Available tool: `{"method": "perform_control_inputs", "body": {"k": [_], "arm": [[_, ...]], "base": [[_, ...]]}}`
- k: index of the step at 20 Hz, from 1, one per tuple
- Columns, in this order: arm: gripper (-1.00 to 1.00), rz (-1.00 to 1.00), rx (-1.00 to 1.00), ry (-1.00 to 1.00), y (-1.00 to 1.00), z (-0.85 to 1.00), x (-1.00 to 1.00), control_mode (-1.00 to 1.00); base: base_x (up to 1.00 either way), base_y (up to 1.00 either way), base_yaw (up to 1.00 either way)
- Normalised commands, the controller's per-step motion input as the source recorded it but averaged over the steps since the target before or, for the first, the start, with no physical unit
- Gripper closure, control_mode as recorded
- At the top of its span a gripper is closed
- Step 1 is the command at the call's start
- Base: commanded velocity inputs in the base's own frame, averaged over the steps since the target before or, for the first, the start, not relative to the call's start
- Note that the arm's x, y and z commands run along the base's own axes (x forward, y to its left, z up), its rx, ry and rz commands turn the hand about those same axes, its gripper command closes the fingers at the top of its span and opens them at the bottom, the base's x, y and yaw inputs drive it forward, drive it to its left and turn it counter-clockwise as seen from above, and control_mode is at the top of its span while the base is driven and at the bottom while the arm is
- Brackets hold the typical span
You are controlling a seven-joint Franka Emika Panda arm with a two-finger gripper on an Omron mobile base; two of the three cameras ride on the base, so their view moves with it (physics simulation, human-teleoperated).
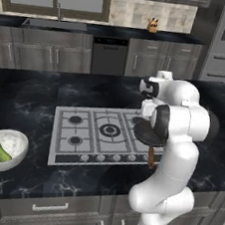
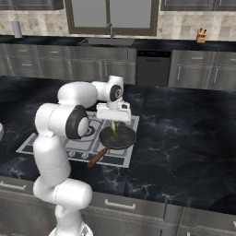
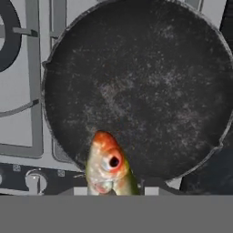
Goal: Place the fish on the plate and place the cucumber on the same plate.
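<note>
My gripper hangs over the black frying pan on the stove, shut on the fish. The fish dangles from the fingers just above the pan. In the hand view the fish pokes up at the bottom, pale with an orange head and a dark eye, in front of the pan's dark bottom. The stubby green cucumber lies in a deep white bowl at the counter's front left, far from the gripper. The plate is out of view.
The grey gas stove lies in the middle of the dark marble counter. The pan's brown handle points toward the counter's front edge. Cabinets, a sink and a dishwasher line the back wall.
</note>
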Motion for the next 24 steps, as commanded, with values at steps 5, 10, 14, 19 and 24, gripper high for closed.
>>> {"method": "perform_control_inputs", "body": {"k": [5, 10, 14, 19, 24], "arm": [[1.00, -0.08, 0.02, 0.00, 0.05, 0.79, -1.00, -1.00], [1.00, 0.00, 0.00, 0.00, 0.17, 0.79, -1.00, -1.00], [1.00, 0.00, -0.02, -0.12, 0.18, 0.10, -1.00, -1.00], [1.00, 0.00, -0.14, -0.13, 0.09, 0.00, -0.53, -1.00], [1.00, 0.00, -0.03, -0.02, 0.00, 0.00, -0.11, -1.00]], "base": [[0.00, 0.00, 0.00], [0.00, 0.00, 0.00], [0.00, 0.00, 0.00], [0.00, 0.00, 0.00], [0.00, 0.00, 0.00]]}}
